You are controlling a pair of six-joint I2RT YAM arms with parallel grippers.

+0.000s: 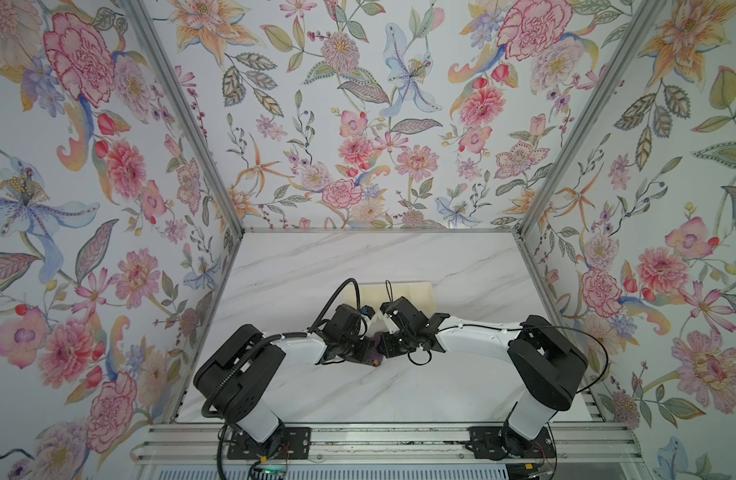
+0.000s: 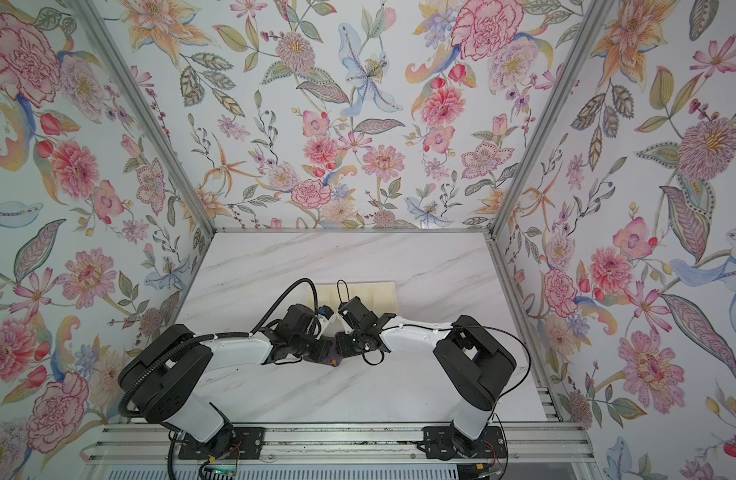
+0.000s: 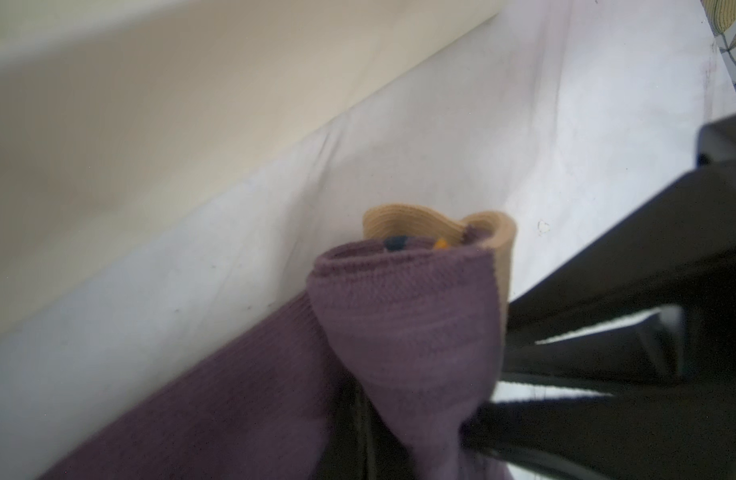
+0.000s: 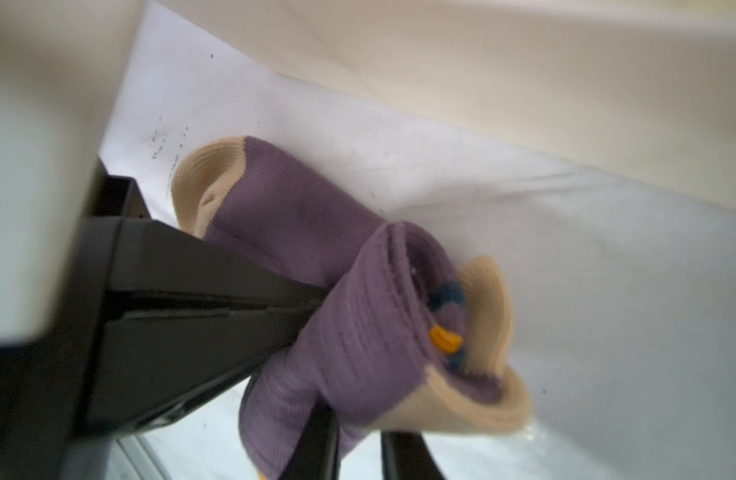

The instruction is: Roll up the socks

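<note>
The left gripper (image 4: 316, 300) is pinched tight on the half-rolled socks (image 4: 349, 332) around the middle of the surface (image 1: 358, 257), but I can't tell whether the right gripper (image 4: 360, 453) is clamped on any fabric. If it's grabbing air, or either one tugs, that loose tan end (image 4: 497, 332) probably flops out and the roll unwinds.
</note>
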